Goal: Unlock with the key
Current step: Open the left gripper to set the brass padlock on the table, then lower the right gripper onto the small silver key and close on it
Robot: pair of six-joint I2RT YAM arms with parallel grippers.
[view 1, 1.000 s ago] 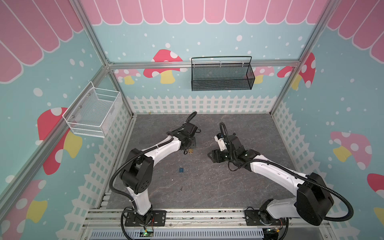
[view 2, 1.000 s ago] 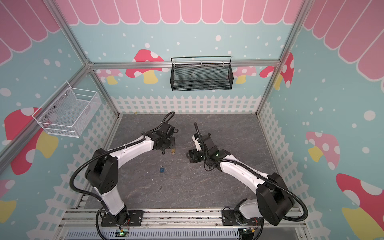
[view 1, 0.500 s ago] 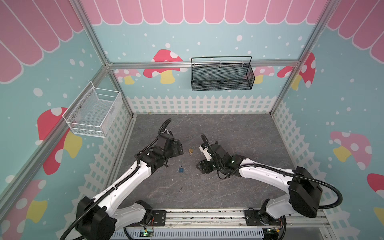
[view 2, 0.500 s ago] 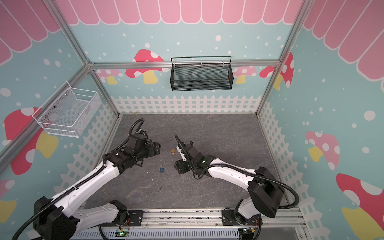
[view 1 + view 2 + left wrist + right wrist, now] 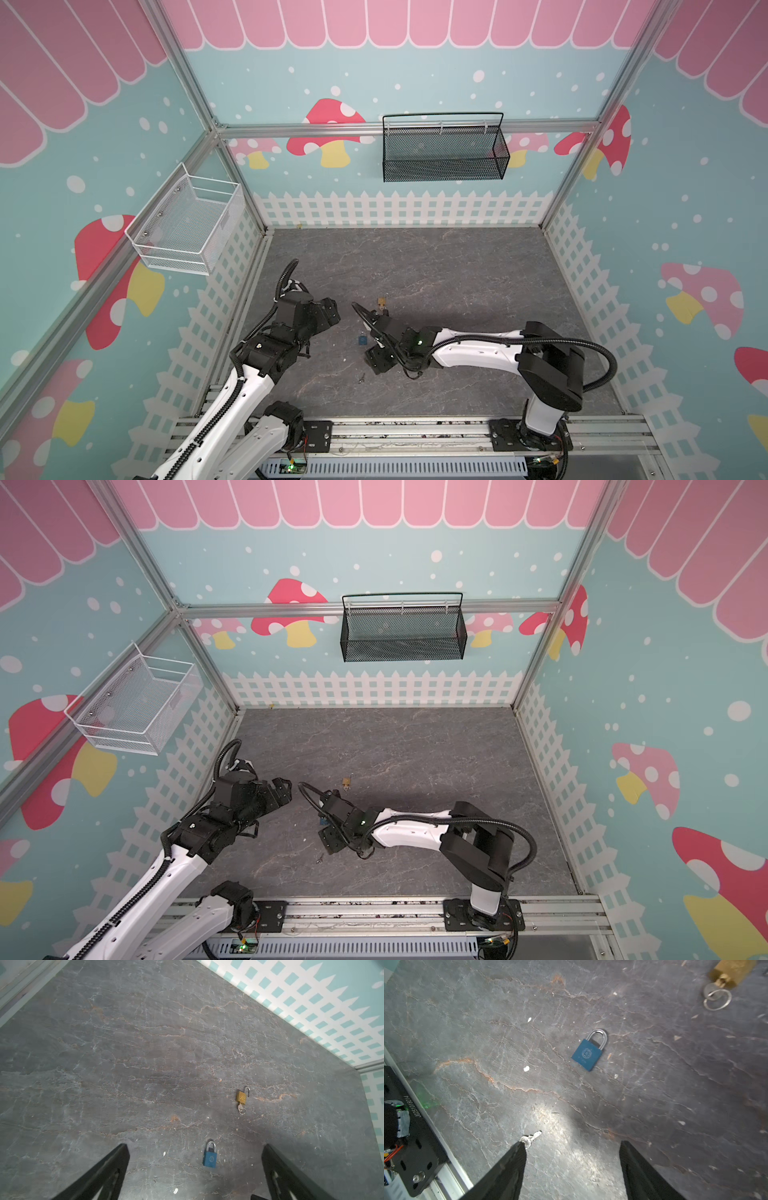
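Note:
A blue padlock (image 5: 587, 1053) with its shackle shut lies flat on the grey floor (image 5: 363, 340) (image 5: 210, 1158). A loose silver key (image 5: 530, 1138) lies near the front (image 5: 362, 377), touching or just ahead of one fingertip of my right gripper (image 5: 572, 1142), which hovers open over bare floor (image 5: 374, 363). A brass padlock (image 5: 241, 1097) lies farther back (image 5: 381, 301) with its shackle swung open and a ringed key (image 5: 241, 1108) in its keyhole. My left gripper (image 5: 195, 1146) is wide open and empty, raised left of both padlocks (image 5: 330, 313).
A black mesh basket (image 5: 442, 149) hangs on the back wall and a white wire basket (image 5: 187, 226) on the left wall. The aluminium rail (image 5: 415, 428) with both arm bases runs along the front edge. Small pale crumbs dot the floor.
My left gripper opened, rose and drew back to the front left. My right arm swung forward and left, down toward the loose key.

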